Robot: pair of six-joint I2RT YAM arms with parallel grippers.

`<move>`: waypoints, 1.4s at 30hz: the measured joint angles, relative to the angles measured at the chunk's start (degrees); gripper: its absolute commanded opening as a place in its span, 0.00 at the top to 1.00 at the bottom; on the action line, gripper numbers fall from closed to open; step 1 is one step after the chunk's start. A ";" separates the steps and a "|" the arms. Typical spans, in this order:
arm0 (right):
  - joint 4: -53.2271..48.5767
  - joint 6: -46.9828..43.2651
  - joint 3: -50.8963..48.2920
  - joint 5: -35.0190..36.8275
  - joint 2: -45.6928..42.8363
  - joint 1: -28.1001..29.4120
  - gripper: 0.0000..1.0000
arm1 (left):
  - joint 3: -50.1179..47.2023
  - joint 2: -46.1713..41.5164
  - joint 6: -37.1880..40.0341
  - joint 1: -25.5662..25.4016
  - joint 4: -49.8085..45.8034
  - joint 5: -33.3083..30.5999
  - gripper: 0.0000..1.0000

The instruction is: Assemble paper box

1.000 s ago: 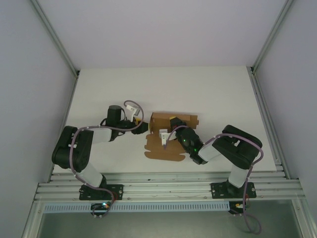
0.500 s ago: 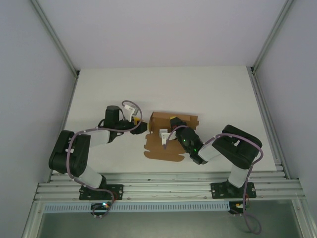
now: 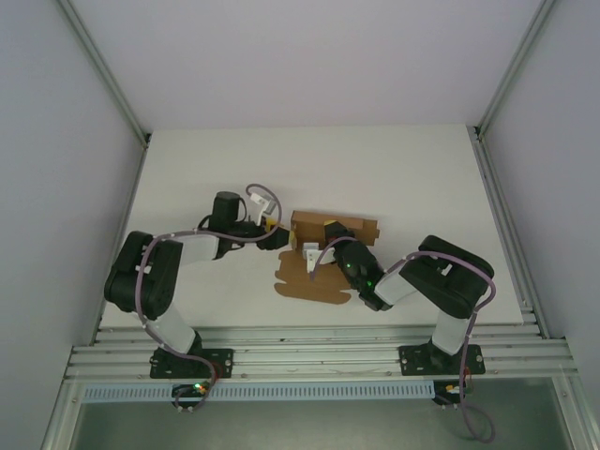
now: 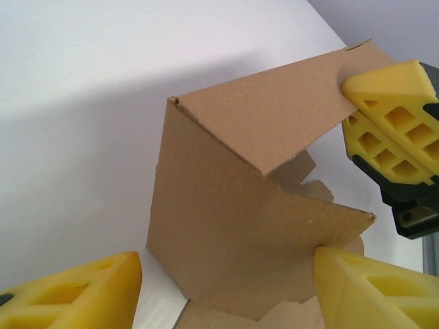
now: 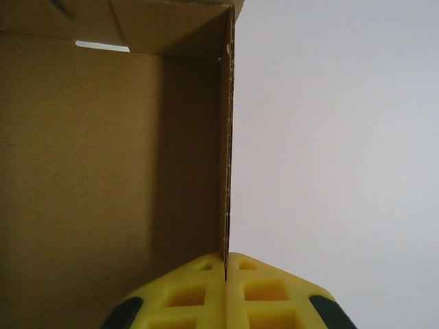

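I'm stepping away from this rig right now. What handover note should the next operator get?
Left gripper: open, fingers straddling the left end flap, not clamped.
Right gripper: shut on the raised far wall.
Paper box: mid-table, between the arms.
Done: far wall and left end folded up.
Left: near panel lies flat; raise the remaining sides and tuck the tabs.

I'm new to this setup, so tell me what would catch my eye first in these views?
A half-folded brown paper box lies on the white table, one wall raised along its far side. The right gripper is pinched shut on a wall's edge, while the left gripper stands open at the box's left end.
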 measured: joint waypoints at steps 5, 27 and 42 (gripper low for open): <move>0.02 0.63 -0.26 0.92 0.00 0.00 1.00 | 3.69 0.61 2.27 -2.86 -5.35 -5.95 0.42; -7.50 7.41 -0.50 1.51 -4.37 0.07 1.00 | 1.64 2.34 1.46 -10.97 0.66 -25.38 0.66; -15.08 12.68 1.73 2.03 -5.86 0.04 1.00 | 0.46 5.79 1.64 -9.51 10.60 -22.97 0.58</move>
